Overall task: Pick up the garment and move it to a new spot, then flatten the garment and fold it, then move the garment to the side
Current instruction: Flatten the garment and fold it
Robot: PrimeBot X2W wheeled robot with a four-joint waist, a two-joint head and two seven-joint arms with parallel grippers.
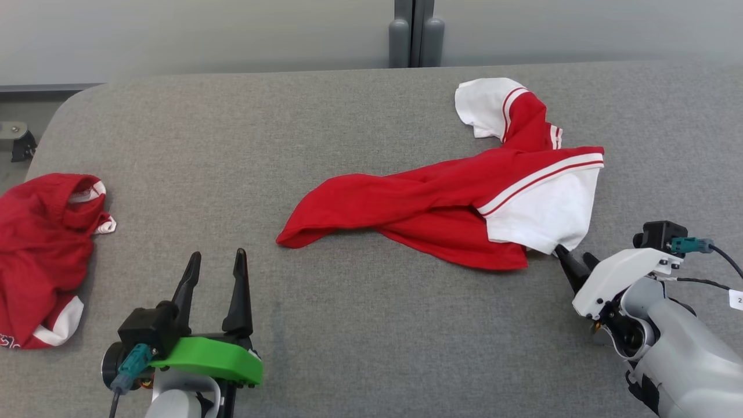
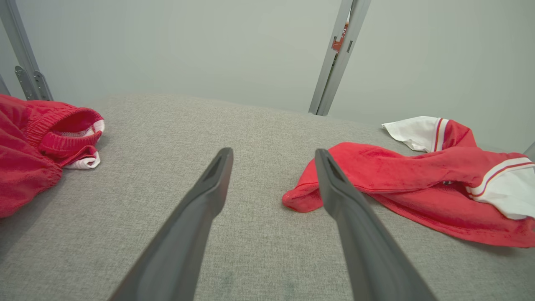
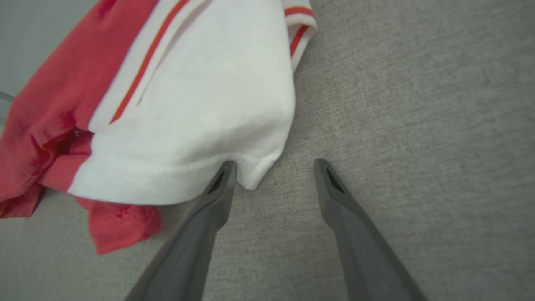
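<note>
White garment point(image 3: 196, 108) hem touches spread right gripper point(image 3: 274, 164).

The garment point(image 1: 418, 203) is showing bright red with white panels edged in thin red-and-white stripes. The table point(image 1: 348, 337) is showing plain flecked grey cloth. The other garment point(image 1: 40, 249) is showing red with white trim.

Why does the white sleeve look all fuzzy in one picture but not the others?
Right wrist view: the white sleeve lies right by the lens, so it blurs. Head view: the garment looks sharp, with soft shadows beneath. Left wrist view: the wide lens makes the left claw look huge.
</note>
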